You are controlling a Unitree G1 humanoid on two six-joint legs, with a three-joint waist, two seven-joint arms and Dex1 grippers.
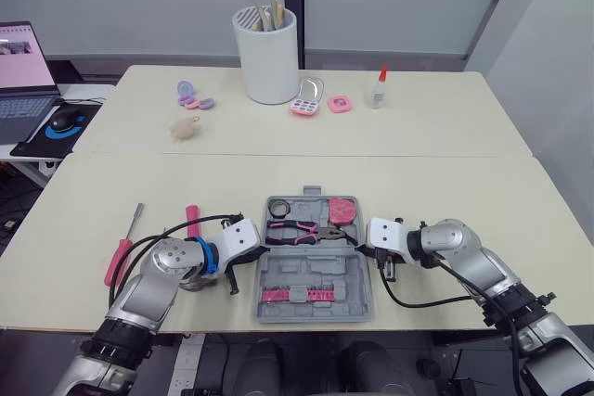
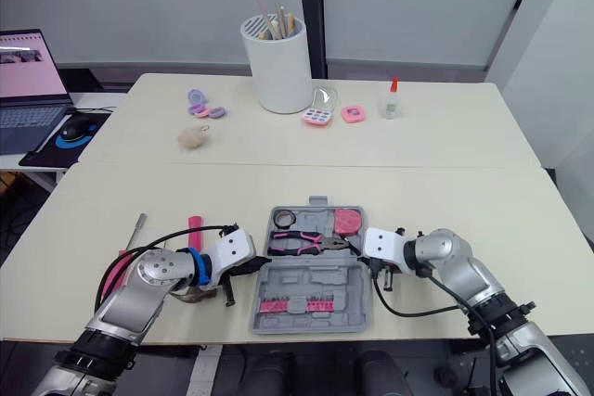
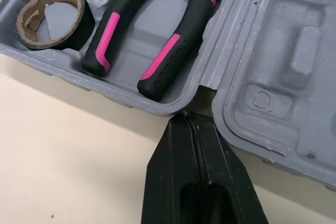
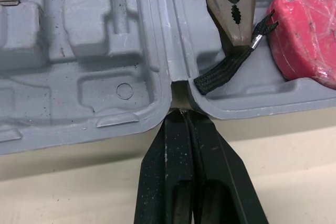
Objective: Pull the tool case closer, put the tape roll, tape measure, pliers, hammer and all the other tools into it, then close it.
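While the tool case (image 1: 320,271) lay open at the table's (image 1: 445,183) near edge, with tape roll (image 1: 278,207), pliers (image 1: 302,232) and tape measure (image 1: 342,210) in its far half, I saw the left gripper (image 3: 191,121) and right gripper (image 4: 184,116) each pinched together, tips at its hinge notches. A screwdriver (image 1: 125,243) lay off to its left.

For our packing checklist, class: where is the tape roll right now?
In the head views, the tape roll lies inside the open tool case, in its far left corner, right next to the pliers.
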